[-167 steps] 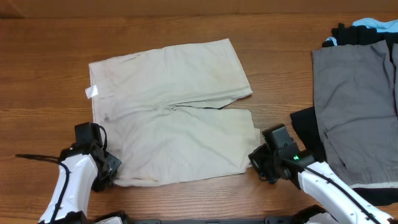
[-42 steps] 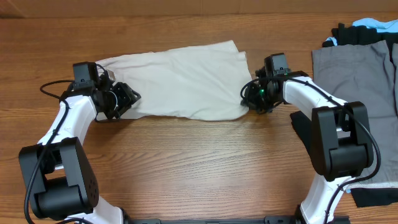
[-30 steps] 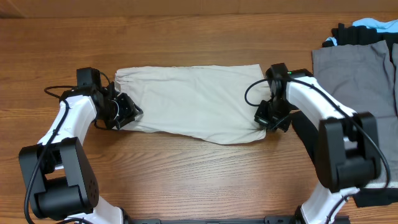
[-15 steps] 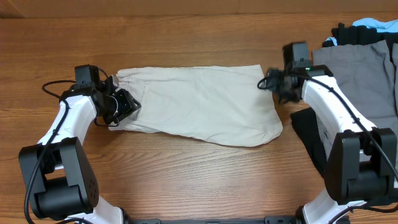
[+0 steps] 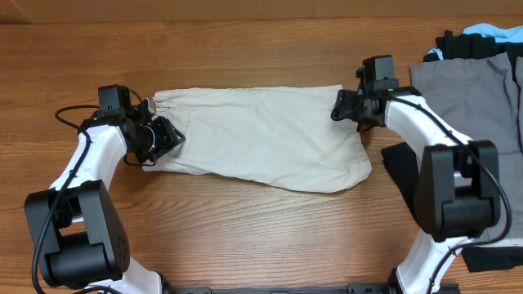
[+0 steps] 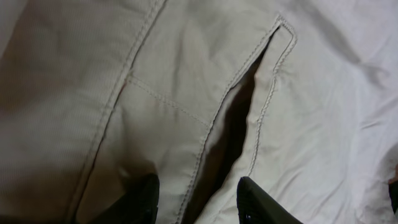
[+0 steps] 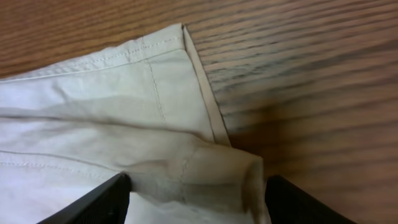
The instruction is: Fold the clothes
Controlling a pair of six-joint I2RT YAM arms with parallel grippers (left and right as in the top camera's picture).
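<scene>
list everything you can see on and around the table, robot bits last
beige shorts: one, light beige, folded over, lying mid-table
grey garment: one, grey, right edge of the table, partly out of frame
black garment: one, black, right side, showing from under the grey one
light blue item: one, light blue, top right corner, mostly out of frame
table: one, brown wood, under everything
left gripper: one, black, at the shorts' left end, over the cloth
right gripper: one, black, open, at the shorts' upper right corner
</scene>
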